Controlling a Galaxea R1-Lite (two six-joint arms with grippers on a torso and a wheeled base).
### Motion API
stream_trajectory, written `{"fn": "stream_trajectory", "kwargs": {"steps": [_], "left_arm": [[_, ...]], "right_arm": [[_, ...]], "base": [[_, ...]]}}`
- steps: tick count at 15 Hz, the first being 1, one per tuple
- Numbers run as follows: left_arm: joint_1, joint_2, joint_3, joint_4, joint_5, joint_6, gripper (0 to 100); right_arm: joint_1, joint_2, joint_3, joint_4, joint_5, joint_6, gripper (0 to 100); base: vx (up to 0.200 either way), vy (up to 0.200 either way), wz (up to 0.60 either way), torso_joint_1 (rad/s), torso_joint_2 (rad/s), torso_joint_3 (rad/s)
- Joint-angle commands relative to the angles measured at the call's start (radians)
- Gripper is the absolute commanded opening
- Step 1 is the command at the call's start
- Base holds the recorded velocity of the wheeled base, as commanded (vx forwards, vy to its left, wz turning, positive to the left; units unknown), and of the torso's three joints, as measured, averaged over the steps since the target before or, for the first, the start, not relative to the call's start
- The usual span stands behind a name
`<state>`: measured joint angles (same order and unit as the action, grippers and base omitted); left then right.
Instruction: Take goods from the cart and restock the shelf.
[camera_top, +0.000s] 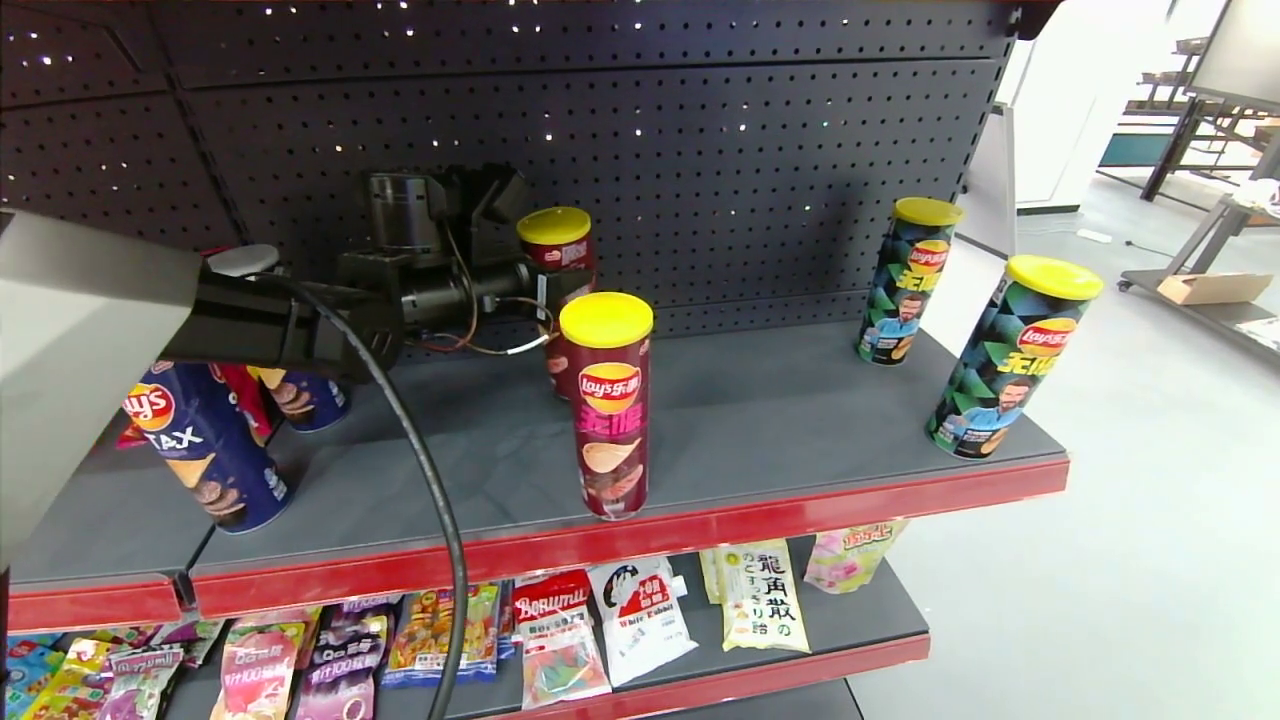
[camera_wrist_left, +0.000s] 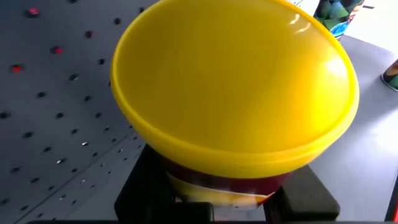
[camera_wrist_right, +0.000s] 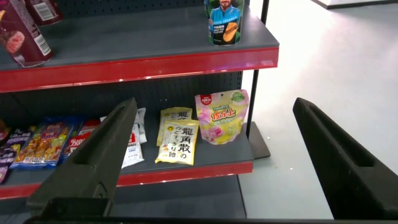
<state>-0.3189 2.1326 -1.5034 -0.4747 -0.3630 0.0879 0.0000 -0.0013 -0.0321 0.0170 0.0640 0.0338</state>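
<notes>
A maroon chip can with a yellow lid (camera_top: 556, 240) stands upright at the back of the grey top shelf (camera_top: 780, 420), close to the pegboard. My left gripper (camera_top: 540, 290) is shut on this can's body from the left. In the left wrist view the can's lid (camera_wrist_left: 233, 93) looms above the dark fingers (camera_wrist_left: 140, 190) on either side of it. A second maroon can (camera_top: 607, 400) stands at the shelf's front edge, just in front of the held one. My right gripper (camera_wrist_right: 214, 109) is open and holds nothing, out in front of the shelves at the right end.
Two green-and-black cans (camera_top: 908, 280) (camera_top: 1010, 360) stand on the shelf's right end. Blue cans (camera_top: 205, 450) lean at the left, under my arm. The lower shelf (camera_top: 860, 620) holds several snack bags (camera_wrist_right: 222, 115). Open grey floor (camera_top: 1150, 500) lies to the right.
</notes>
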Motion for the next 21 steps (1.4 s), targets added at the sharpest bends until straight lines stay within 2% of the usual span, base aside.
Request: {"fn": "stream_trajectory", "kwargs": {"steps": [1, 3, 5, 10, 15, 17, 21], "left_arm": [[-0.008, 0.026, -0.023, 0.004, 0.013, 0.0, 0], [-0.012, 0.036, -0.046, 0.024, 0.016, 0.0, 0], [-0.022, 0.055, -0.08, 0.042, 0.058, -0.004, 0], [-0.046, 0.081, -0.121, 0.051, 0.114, -0.073, 0], [-0.054, 0.095, -0.127, 0.065, 0.139, -0.073, 0], [-0.066, 0.098, -0.132, 0.073, 0.185, -0.076, 0], [-0.077, 0.113, -0.164, 0.071, 0.199, -0.076, 0]], "right_arm": [[0.0, 0.001, 0.0, 0.0, 0.0, 0.0, 100], [0.0, 0.001, 0.0, 0.0, 0.0, 0.0, 100], [0.0, 0.001, 0.0, 0.0, 0.0, 0.0, 100], [0.0, 0.001, 0.0, 0.0, 0.0, 0.0, 100], [0.0, 0.001, 0.0, 0.0, 0.0, 0.0, 100], [0.0, 0.001, 0.0, 0.001, 0.0, 0.0, 100], [0.0, 0.001, 0.0, 0.0, 0.0, 0.0, 100]], "base": [[0.0, 0.0, 0.0, 0.0, 0.0, 0.0], [0.0, 0.0, 0.0, 0.0, 0.0, 0.0], [0.0, 0.0, 0.0, 0.0, 0.0, 0.0], [0.0, 0.0, 0.0, 0.0, 0.0, 0.0], [0.0, 0.0, 0.0, 0.0, 0.0, 0.0], [0.0, 0.0, 0.0, 0.0, 0.0, 0.0], [0.0, 0.0, 0.0, 0.0, 0.0, 0.0]]}}
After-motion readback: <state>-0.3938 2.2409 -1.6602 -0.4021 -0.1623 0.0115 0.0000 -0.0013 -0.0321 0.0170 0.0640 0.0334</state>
